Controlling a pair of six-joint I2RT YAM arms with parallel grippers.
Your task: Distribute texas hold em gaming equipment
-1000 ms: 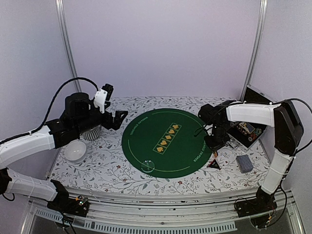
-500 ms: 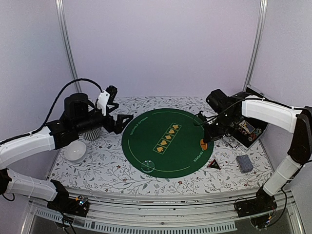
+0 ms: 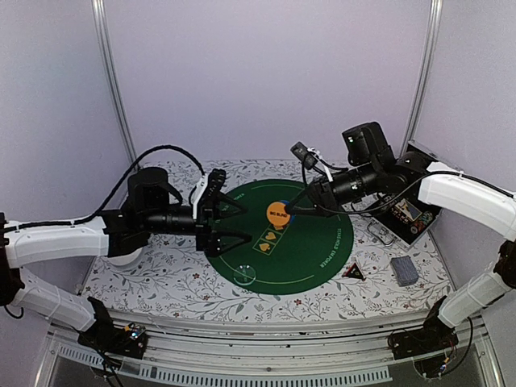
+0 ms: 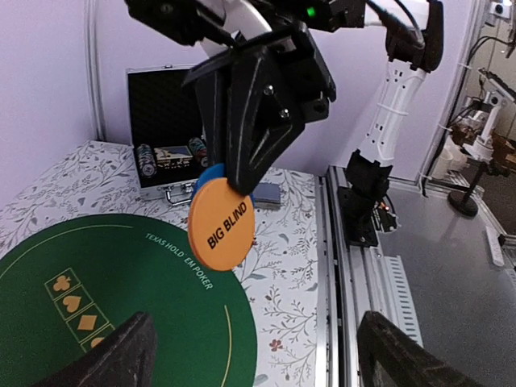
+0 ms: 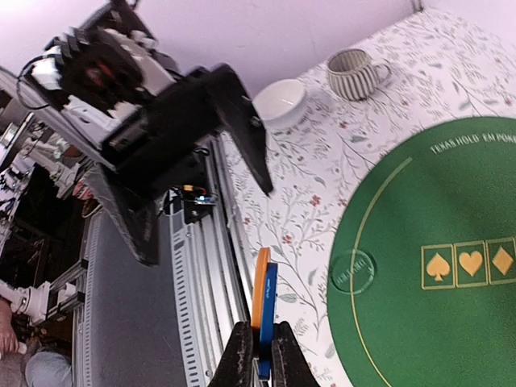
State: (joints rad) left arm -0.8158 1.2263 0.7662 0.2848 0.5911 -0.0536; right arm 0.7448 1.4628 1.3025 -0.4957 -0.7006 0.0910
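While the desk [image 3: 161, 278] and mat [image 3: 314, 246] lie below both hands, the step is judged a mid-air handover. The left hand [image 3: 239, 223] is open, with nothing between its jaws. The right hand [image 3: 293, 211] is closed, pinching the orange button [image 3: 278, 214] and blue button [image 5: 268, 310] together at its fingertips, just ahead of the left hand. The discs stand on edge and, being round, have no long axis; the "BIG BLIND" face points at the left hand. Next, the left jaws must close across the rims.
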